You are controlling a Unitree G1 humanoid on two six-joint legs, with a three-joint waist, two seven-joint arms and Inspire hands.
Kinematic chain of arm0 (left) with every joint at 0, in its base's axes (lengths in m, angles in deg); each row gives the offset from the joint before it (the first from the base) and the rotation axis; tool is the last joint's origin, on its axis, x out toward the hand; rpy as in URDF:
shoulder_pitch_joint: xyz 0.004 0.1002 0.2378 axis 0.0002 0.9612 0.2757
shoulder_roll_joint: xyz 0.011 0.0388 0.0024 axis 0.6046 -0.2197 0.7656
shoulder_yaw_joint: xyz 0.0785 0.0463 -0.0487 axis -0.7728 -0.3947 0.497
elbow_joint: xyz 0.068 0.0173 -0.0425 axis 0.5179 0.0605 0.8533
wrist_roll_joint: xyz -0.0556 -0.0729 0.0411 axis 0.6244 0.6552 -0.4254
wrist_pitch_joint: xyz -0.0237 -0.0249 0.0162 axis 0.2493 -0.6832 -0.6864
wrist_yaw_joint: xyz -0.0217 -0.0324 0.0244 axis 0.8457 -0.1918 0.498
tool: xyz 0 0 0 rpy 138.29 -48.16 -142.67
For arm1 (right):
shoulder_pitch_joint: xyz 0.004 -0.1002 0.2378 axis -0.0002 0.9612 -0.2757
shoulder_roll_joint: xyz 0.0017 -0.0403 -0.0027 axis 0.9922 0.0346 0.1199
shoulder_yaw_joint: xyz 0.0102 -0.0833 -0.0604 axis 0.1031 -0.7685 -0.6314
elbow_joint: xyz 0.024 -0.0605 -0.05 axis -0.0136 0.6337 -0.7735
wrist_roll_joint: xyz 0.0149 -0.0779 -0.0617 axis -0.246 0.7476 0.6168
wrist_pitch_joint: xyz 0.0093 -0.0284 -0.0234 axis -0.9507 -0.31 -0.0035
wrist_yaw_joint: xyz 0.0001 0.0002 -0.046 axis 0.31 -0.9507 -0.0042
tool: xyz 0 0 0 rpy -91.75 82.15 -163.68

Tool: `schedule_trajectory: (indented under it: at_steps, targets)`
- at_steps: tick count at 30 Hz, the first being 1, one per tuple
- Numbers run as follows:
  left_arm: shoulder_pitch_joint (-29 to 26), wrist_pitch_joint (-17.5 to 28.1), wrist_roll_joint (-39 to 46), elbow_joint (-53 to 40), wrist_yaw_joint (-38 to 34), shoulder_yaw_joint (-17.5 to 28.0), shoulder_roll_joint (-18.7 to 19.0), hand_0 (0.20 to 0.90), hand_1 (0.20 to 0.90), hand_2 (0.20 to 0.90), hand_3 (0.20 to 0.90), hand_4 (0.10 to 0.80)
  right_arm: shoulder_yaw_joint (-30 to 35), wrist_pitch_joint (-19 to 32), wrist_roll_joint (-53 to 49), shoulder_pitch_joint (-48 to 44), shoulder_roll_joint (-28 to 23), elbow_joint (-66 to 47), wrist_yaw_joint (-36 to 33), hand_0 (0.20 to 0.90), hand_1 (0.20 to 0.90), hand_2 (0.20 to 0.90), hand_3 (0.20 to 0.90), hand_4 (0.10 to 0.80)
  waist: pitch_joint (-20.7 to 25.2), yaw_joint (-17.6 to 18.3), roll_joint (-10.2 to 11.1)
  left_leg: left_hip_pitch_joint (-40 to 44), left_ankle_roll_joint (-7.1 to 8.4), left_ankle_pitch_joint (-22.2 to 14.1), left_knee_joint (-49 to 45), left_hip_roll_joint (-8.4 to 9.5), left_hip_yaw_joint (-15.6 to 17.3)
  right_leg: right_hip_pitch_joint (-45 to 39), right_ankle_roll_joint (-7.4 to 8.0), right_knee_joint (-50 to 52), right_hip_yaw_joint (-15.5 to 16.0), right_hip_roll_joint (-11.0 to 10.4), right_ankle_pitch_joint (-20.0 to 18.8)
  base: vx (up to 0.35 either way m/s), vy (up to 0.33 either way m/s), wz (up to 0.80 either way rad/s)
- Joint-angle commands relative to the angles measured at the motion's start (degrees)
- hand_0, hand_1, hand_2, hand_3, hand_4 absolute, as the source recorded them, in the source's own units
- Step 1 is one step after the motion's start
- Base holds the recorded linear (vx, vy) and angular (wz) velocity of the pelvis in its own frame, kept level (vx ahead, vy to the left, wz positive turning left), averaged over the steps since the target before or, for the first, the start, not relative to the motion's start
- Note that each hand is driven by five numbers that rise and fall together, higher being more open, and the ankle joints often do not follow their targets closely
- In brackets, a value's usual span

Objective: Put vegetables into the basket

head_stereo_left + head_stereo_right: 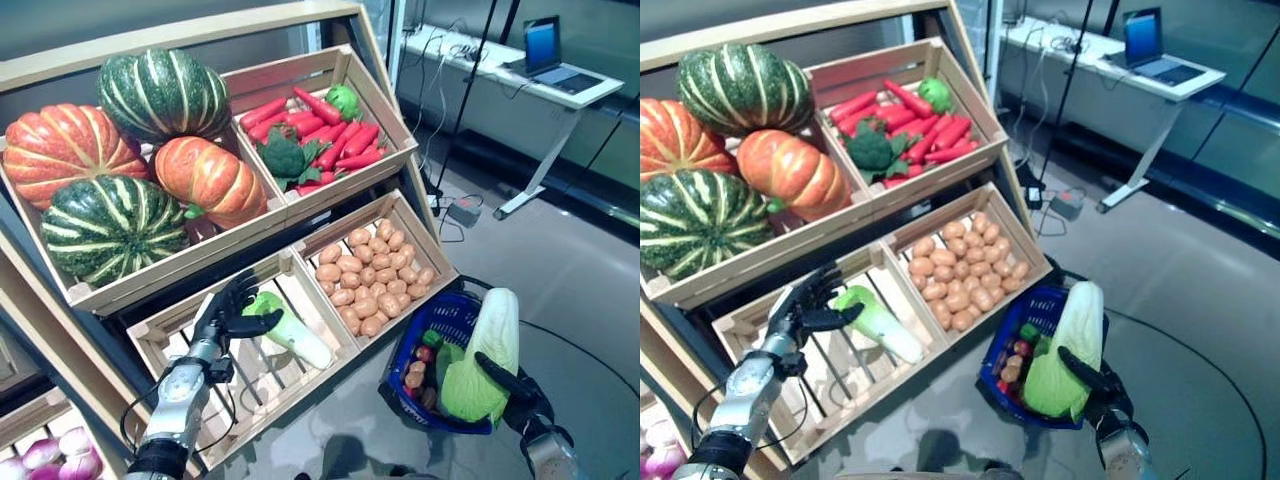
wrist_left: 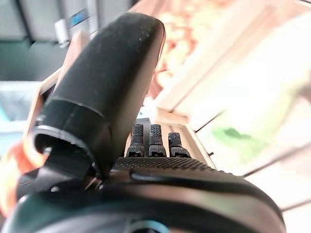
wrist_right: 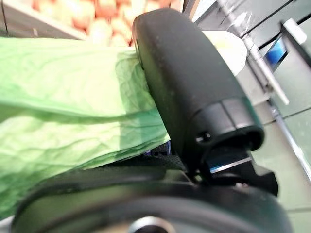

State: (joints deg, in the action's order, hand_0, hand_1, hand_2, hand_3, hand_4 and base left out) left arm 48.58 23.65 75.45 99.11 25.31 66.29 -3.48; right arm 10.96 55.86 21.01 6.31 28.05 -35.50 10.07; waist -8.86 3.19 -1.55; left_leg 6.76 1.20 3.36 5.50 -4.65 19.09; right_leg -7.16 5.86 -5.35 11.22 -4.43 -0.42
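right hand [image 1: 520, 398] clamps cabbage [image 1: 485, 358] over basket [image 1: 452, 312]; left hand [image 1: 228, 315] spread, empty.

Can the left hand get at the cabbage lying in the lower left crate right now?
Probably yes: the left hand hovers open beside the cabbage in the slatted crate, with nothing between them.

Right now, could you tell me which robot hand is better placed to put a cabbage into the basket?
The right robot hand: it is shut on a cabbage right over the blue basket. The left robot hand only reaches toward the other cabbage in the crate.
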Motion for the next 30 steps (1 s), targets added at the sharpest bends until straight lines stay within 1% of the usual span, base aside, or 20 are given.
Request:
schedule_trajectory:
  at_steps: [1, 3, 4, 5, 6, 8, 10, 11, 12, 13, 16, 17, 19, 21, 26, 30]
  targets:
    - [-10.35, 7.89, -3.17, -3.56, -7.00, -1.65, 4.83, 0.900, 0.900, 0.900, 0.900, 0.800, 1.18, 10.84, 2.87, -18.34, -5.48, 3.33, -5.11, 0.300, 0.300, 0.300, 0.300, 0.400, -3.81, -2.45, -0.26, 0.44, 0.53, -6.76, -0.59, 1.80, -2.57, 1.41, -2.74, 0.35, 3.50, 1.18, 2.27, -0.182, -0.035, -0.01]
    - [-12.37, 8.13, -4.25, -2.82, -9.69, -3.31, 5.74, 0.900, 0.900, 0.900, 0.900, 0.800, 0.24, 11.13, 3.61, -21.85, -6.56, 5.01, -7.07, 0.300, 0.300, 0.300, 0.300, 0.400, -5.64, -2.61, -0.78, -1.44, 0.57, -6.68, -1.62, 1.97, -3.35, 2.36, -3.01, 0.35, 3.89, 1.14, 1.85, -0.159, -0.004, 0.02]
    - [-13.68, 7.87, -6.03, -2.30, -12.21, -4.63, 6.57, 0.900, 0.900, 0.900, 0.900, 0.800, -0.37, 10.73, 3.80, -23.94, -7.85, 6.18, -8.20, 0.300, 0.300, 0.300, 0.300, 0.400, -7.19, -2.71, -1.37, -2.73, 0.63, -6.62, -2.56, 2.07, -4.01, 3.08, -3.28, 1.23, 4.17, 1.05, 2.08, -0.132, 0.029, 0.09]
    - [-14.66, 7.94, -6.55, -1.93, -13.13, -5.49, 7.22, 0.900, 0.900, 0.900, 0.900, 0.800, -0.53, 10.49, 3.77, -24.98, -8.70, 7.22, -8.45, 0.300, 0.300, 0.300, 0.300, 0.400, -8.01, -2.62, -1.73, -3.46, 0.59, -6.72, -3.22, 2.04, -4.23, 3.91, -3.46, 2.71, 4.44, 0.96, 2.74, -0.178, 0.035, 0.14]
    - [-16.42, 7.77, -7.57, -1.99, -14.45, -6.80, 8.11, 0.900, 0.900, 0.900, 0.900, 0.800, -0.79, 10.38, 3.30, -26.47, -9.80, 8.84, -8.96, 0.300, 0.300, 0.300, 0.300, 0.400, -9.62, -2.64, -2.17, -5.25, 0.50, -7.11, -5.25, 2.01, -4.64, 5.84, -3.93, 6.21, 5.06, 0.60, 4.20, -0.180, 0.011, 0.17]
    - [-18.31, 8.19, -9.51, -1.90, -16.20, -8.20, 9.19, 0.900, 0.900, 0.900, 0.900, 0.800, -0.84, 9.96, 2.30, -28.20, -11.18, 10.99, -8.67, 0.300, 0.300, 0.300, 0.300, 0.400, -11.55, -2.79, -2.43, -7.95, 0.62, -8.07, -9.23, 1.96, -5.11, 8.09, -4.37, 10.17, 5.87, -0.09, 5.74, -0.173, -0.010, 0.22]
    - [-21.00, 8.60, -10.29, -1.66, -17.78, -9.31, 10.76, 0.900, 0.900, 0.900, 0.900, 0.800, -1.05, 9.64, 1.63, -30.49, -13.11, 13.41, -8.29, 0.300, 0.300, 0.300, 0.300, 0.400, -13.90, -2.80, -2.57, -12.17, 0.80, -9.90, -15.97, 1.47, -4.88, 11.70, -4.87, 15.98, 6.97, -1.26, 7.54, -0.200, -0.025, 0.25]
    - [-22.44, 8.53, -11.37, -2.03, -19.20, -9.90, 11.77, 0.900, 0.900, 0.900, 0.900, 0.800, -1.36, 9.49, 1.24, -31.62, -14.17, 14.16, -8.50, 0.300, 0.300, 0.300, 0.300, 0.400, -15.56, -2.70, -2.67, -15.08, 0.79, -11.36, -21.01, 1.04, -4.48, 14.48, -5.26, 20.62, 7.53, -2.17, 8.75, -0.213, -0.017, 0.21]
    - [-23.14, 8.62, -11.88, -2.06, -19.87, -10.12, 12.11, 0.900, 0.900, 0.900, 0.900, 0.800, -1.42, 9.45, 0.92, -32.36, -14.68, 14.68, -8.26, 0.300, 0.300, 0.300, 0.300, 0.400, -16.22, -2.66, -2.74, -17.38, 0.63, -12.62, -24.63, 0.69, -4.39, 16.68, -5.41, 24.10, 7.73, -2.81, 9.86, -0.243, -0.007, 0.19]
    - [-24.40, 8.36, -14.33, -2.51, -22.43, -10.78, 13.07, 0.900, 0.900, 0.900, 0.900, 0.800, -1.77, 9.15, 0.84, -33.57, -15.59, 15.16, -8.24, 0.300, 0.300, 0.300, 0.300, 0.400, -17.93, -2.50, -2.84, -20.75, 0.17, -14.52, -30.02, -0.10, -4.05, 20.14, -5.87, 29.56, 8.19, -4.24, 11.26, -0.196, 0.008, 0.11]
    - [-26.30, 7.05, -16.17, -3.05, -24.95, -11.51, 14.11, 0.900, 0.900, 0.900, 0.900, 0.800, -2.34, 8.80, 1.27, -35.18, -16.61, 15.58, -8.66, 0.300, 0.300, 0.300, 0.300, 0.400, -19.10, -2.26, -3.11, -26.02, -0.87, -18.05, -37.90, -1.17, -3.84, 25.63, -6.67, 38.28, 8.39, -6.67, 14.35, -0.118, 0.028, 0.01]
    - [-26.93, 6.44, -18.25, -3.19, -26.75, -11.70, 14.53, 0.900, 0.900, 0.900, 0.900, 0.800, -2.52, 8.92, 1.80, -36.01, -16.98, 16.17, -8.61, 0.300, 0.300, 0.300, 0.300, 0.400, -19.70, -2.24, -3.18, -28.74, -1.70, -20.23, -42.33, -1.61, -3.79, 28.73, -6.94, 43.59, 8.23, -8.31, 16.15, -0.087, 0.047, 0.04]
    - [-27.53, 5.61, -19.80, -4.13, -29.19, -11.84, 15.27, 0.900, 0.900, 0.900, 0.900, 0.800, -2.77, 8.70, 2.38, -36.98, -17.69, 16.37, -8.86, 0.300, 0.300, 0.300, 0.300, 0.400, -20.44, -2.31, -3.33, -31.75, -2.86, -22.76, -48.00, -1.66, -3.80, 32.15, -7.18, 49.95, 7.81, -10.41, 18.17, -0.053, 0.055, 0.04]
    - [-27.74, 5.38, -19.68, -4.99, -30.82, -11.49, 15.78, 0.900, 0.900, 0.900, 0.900, 0.800, -2.61, 8.13, 2.53, -37.68, -18.78, 16.57, -9.16, 0.300, 0.300, 0.300, 0.300, 0.400, -20.93, -2.33, -3.53, -34.51, -3.21, -24.77, -52.50, -1.56, -3.91, 35.14, -7.14, 54.64, 7.14, -12.01, 19.83, -0.030, 0.049, -0.01]
    - [-27.48, 6.34, -21.19, -6.19, -34.10, -10.47, 15.52, 0.900, 0.900, 0.900, 0.900, 0.800, -1.63, 6.55, 1.03, -38.42, -19.51, 17.62, -9.71, 0.300, 0.300, 0.300, 0.300, 0.400, -20.93, -2.16, -3.85, -40.26, -3.71, -28.10, -60.82, -2.06, -3.32, 41.70, -7.07, 62.84, 5.64, -14.14, 22.58, -0.011, 0.029, 0.05]
    - [-28.45, 6.70, -20.88, -6.92, -34.99, -10.86, 15.45, 0.900, 0.900, 0.900, 0.900, 0.800, -1.25, 5.51, -0.51, -40.00, -19.77, 18.22, -9.95, 0.300, 0.300, 0.300, 0.300, 0.400, -20.93, -2.06, -4.03, -42.80, -3.60, -29.30, -64.02, -2.35, -3.18, 44.81, -6.98, 65.97, 4.77, -14.67, 23.54, -0.008, 0.017, 0.00]
